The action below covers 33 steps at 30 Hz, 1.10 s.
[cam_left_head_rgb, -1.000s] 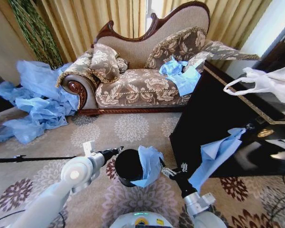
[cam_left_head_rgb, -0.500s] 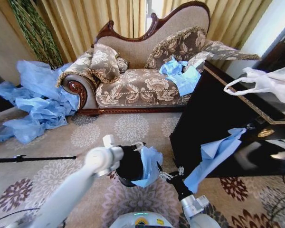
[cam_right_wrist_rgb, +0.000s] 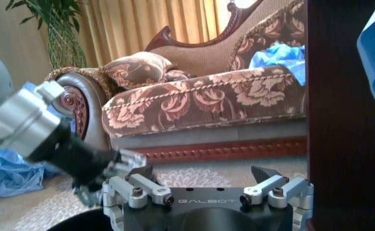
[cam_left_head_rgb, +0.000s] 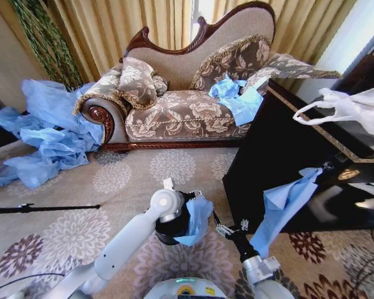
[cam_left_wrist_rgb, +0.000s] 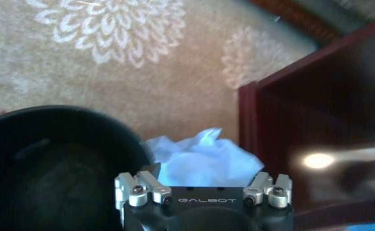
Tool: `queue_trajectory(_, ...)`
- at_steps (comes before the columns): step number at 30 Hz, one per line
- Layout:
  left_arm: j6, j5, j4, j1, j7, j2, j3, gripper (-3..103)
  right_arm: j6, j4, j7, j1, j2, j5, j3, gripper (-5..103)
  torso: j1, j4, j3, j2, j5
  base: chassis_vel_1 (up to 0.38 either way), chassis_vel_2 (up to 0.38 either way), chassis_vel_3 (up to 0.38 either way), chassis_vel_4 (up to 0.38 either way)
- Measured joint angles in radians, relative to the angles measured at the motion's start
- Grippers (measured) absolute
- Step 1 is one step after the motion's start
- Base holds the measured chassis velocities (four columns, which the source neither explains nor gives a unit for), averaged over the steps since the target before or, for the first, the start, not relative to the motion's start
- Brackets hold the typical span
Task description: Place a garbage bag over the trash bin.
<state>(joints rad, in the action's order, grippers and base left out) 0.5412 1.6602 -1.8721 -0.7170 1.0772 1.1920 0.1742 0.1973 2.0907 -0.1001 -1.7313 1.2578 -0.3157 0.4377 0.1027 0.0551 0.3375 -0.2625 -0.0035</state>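
Right over the trash bin [cam_left_head_rgb: 169, 225] is where my left gripper [cam_left_head_rgb: 186, 200] sits now, hovering at the rim on the side where the garbage bag [cam_left_head_rgb: 196, 218] is draped. The bin stands on the patterned carpet [cam_left_head_rgb: 68, 224] just beside the dark cabinet [cam_left_head_rgb: 280, 156], and the bag hangs bunched over only the cabinet-side edge of the rim, so most of the opening looks uncovered. From my left wrist view the bag [cam_left_wrist_rgb: 203, 161] is right in front of my left fingers [cam_left_wrist_rgb: 150, 169], and they're spread wide with nothing between them. My right gripper [cam_left_head_rgb: 227, 229] waits low on the cabinet side of the bin, also spread and holding nothing as far as its wrist view [cam_right_wrist_rgb: 203, 185] shows. What worries me: the plastic is thin and crumpled, so I could pinch one layer and just drag the whole wad off the rim. The bin looks light too, so a sideways tug might tip it toward the cabinet.
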Motion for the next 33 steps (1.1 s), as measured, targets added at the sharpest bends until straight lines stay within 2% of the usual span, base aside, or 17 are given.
queue_trajectory(6, -0.001, -0.038, 0.024, 0.017, -0.019, 0.022, 0.034, 66, 0.003, -0.007, -0.005, 0.002, -0.001, -0.007, 0.017, 100, 0.000, 0.0001, 0.000, 0.000, 0.0001, 0.000, 0.000, 0.000, 0.000)
queue_trajectory(7, -0.001, -0.038, 0.024, 0.017, -0.019, 0.022, 0.034, 66, 0.003, -0.007, -0.005, 0.002, -0.001, -0.007, 0.017, 100, 0.000, 0.0001, 0.000, 0.000, 0.0001, 0.000, 0.000, 0.000, 0.000)
queue_trajectory(9, -0.006, -0.049, 0.033, 0.024, -0.029, 0.033, 0.045, 57, 0.005, -0.010, -0.009, -0.005, 0.000, -0.008, 0.026, 100, 0.000, 0.0002, 0.000, 0.000, 0.0001, 0.000, 0.000, 0.000, 0.000)
queue_trajectory(12, -0.011, -0.059, 0.037, 0.028, -0.034, 0.039, 0.055, 54, 0.008, -0.015, -0.016, -0.011, 0.000, -0.008, 0.034, 100, 0.000, 0.0002, 0.000, 0.000, 0.0001, 0.000, 0.000, 0.000, 0.000)
queue_trajectory(14, -0.016, -0.068, 0.038, 0.029, -0.037, 0.043, 0.067, 45, 0.012, -0.020, -0.019, -0.012, 0.001, -0.008, 0.043, 100, 0.000, 0.0002, 0.000, 0.000, 0.0001, 0.000, 0.000, 0.000, 0.000)
queue_trajectory(15, -0.016, -0.068, 0.038, 0.029, -0.037, 0.043, 0.067, 45, 0.012, -0.020, -0.019, -0.012, 0.001, -0.008, 0.043, 100, 0.000, 0.0002, 0.000, 0.000, 0.0001, 0.000, 0.000, 0.000, 0.000)
queue_trajectory(19, -0.019, -0.079, 0.033, 0.030, -0.044, 0.039, 0.077, 30, 0.012, -0.021, -0.019, -0.012, 0.005, -0.008, 0.053, 100, 0.000, 0.0001, 0.000, 0.000, 0.0001, 0.000, 0.000, 0.000, 0.000)
queue_trajectory(21, -0.019, -0.079, 0.030, 0.030, -0.045, 0.038, 0.077, 30, 0.012, -0.021, -0.019, -0.012, 0.005, -0.007, 0.055, 100, 0.000, 0.0001, 0.000, 0.000, 0.0001, 0.000, 0.000, 0.000, 0.000)
queue_trajectory(25, -0.020, -0.094, 0.020, 0.026, -0.056, 0.032, 0.077, 18, 0.013, -0.016, -0.019, -0.015, 0.006, -0.007, 0.059, 100, 0.000, 0.0002, 0.000, 0.000, 0.0000, 0.000, 0.000, 0.000, 0.000)
queue_trajectory(27, -0.014, -0.130, 0.003, 0.014, -0.091, 0.016, 0.077, 10, 0.013, -0.011, -0.018, -0.017, 0.005, -0.008, 0.060, 100, 0.000, 0.0003, 0.000, 0.000, -0.0001, 0.000, 0.000, 0.000, 0.000)
queue_trajectory(28, -0.014, -0.130, 0.003, 0.014, -0.091, 0.016, 0.077, 10, 0.013, -0.011, -0.018, -0.017, 0.005, -0.008, 0.060, 100, 0.000, 0.0003, 0.000, 0.000, -0.0001, 0.000, 0.000, 0.000, 0.000)
queue_trajectory(30, -0.002, -0.180, -0.039, -0.010, -0.178, -0.022, 0.066, 3, 0.009, 0.000, -0.018, -0.018, 0.001, -0.018, 0.060, 100, 0.000, 0.0003, 0.000, 0.000, -0.0002, 0.000, 0.000, 0.000, 0.000)
queue_trajectory(31, 0.014, -0.195, -0.069, -0.024, -0.243, -0.055, 0.046, 1, 0.005, 0.007, -0.018, -0.019, -0.002, -0.026, 0.060, 100, 0.000, 0.0003, 0.000, 0.000, -0.0002, 0.000, 0.000, 0.000, 0.000)
queue_trajectory(32, 0.014, -0.195, -0.069, -0.024, -0.243, -0.055, 0.046, 1, 0.005, 0.007, -0.018, -0.019, -0.002, -0.026, 0.060, 100, 0.000, 0.0003, 0.000, 0.000, -0.0002, 0.000, 0.000, 0.000, 0.000)
queue_trajectory(33, 0.025, -0.203, -0.093, -0.033, -0.301, -0.085, 0.029, 1, 0.001, 0.013, -0.017, -0.019, -0.007, -0.037, 0.058, 100, 0.000, -0.0001, 0.000, 0.000, -0.0001, 0.000, 0.000, 0.000, 0.000)
